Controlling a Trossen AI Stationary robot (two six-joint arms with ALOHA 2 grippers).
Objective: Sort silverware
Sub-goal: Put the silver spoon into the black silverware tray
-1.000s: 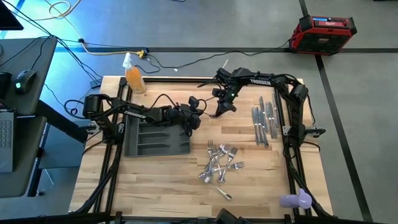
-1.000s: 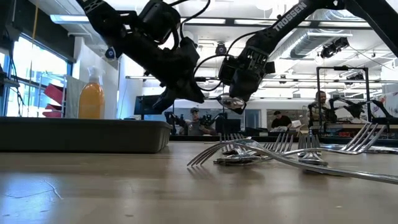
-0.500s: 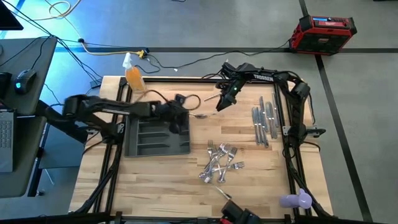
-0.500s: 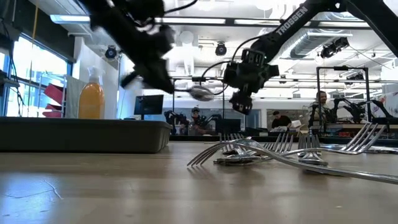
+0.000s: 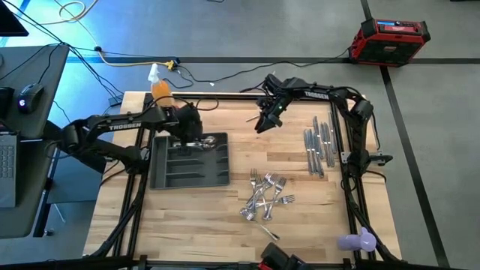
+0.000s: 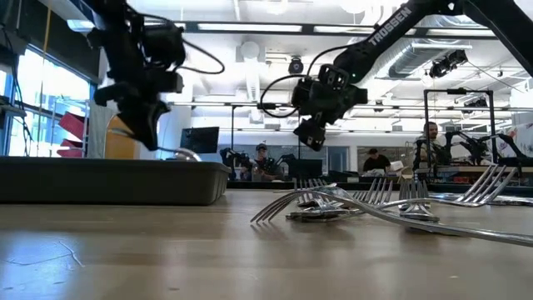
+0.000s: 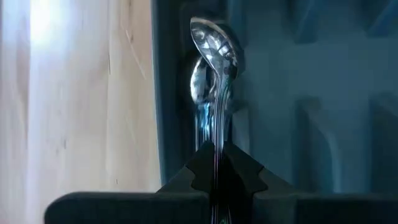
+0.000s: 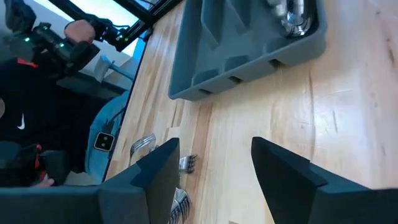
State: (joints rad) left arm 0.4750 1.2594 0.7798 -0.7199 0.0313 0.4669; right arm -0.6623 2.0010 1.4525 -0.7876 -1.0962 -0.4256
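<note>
Here, left gripper (image 5: pixel 193 140) clamped tight on a spoon (image 5: pixel 211 141), handle pinched between both dark fingers (image 7: pixel 214 171), bowl sticking out ahead. Held over the far edge of the dark grey tray (image 5: pixel 166 177), spoon bowl above the tray's far right corner; in the left wrist view, bowl (image 7: pixel 213 46) seen over the tray's inner wall, bare wood to one side. In the low view, same gripper (image 6: pixel 148 125) hanging above the tray rim (image 6: pixel 112 179), spoon tip (image 6: pixel 185 153) just clear of it. Left arm stretched in from the table's left side, marked with white lettering.

Right gripper (image 5: pixel 265 122) parted, both fingers (image 8: pixel 283 168) partly open with nothing between them, raised above the far middle of the table, well apart from the tray. Through its wrist camera: tray (image 8: pixel 249 59) beyond the fingers, fork tines (image 8: pixel 143 144) on the wood nearer by.

On the wood toward the near middle, a tangled heap of forks (image 5: pixel 266 196), with 1 stray piece (image 5: pixel 270 233) lying apart nearer the front edge. Toward the right side, a row of knives (image 5: pixel 318 148) laid parallel. Beyond the tray at the far left corner, an orange spray bottle (image 5: pixel 160 89). At the front right corner, a small purple object (image 5: pixel 358 241). Off the table, a red case (image 5: pixel 390 39) on the floor.
</note>
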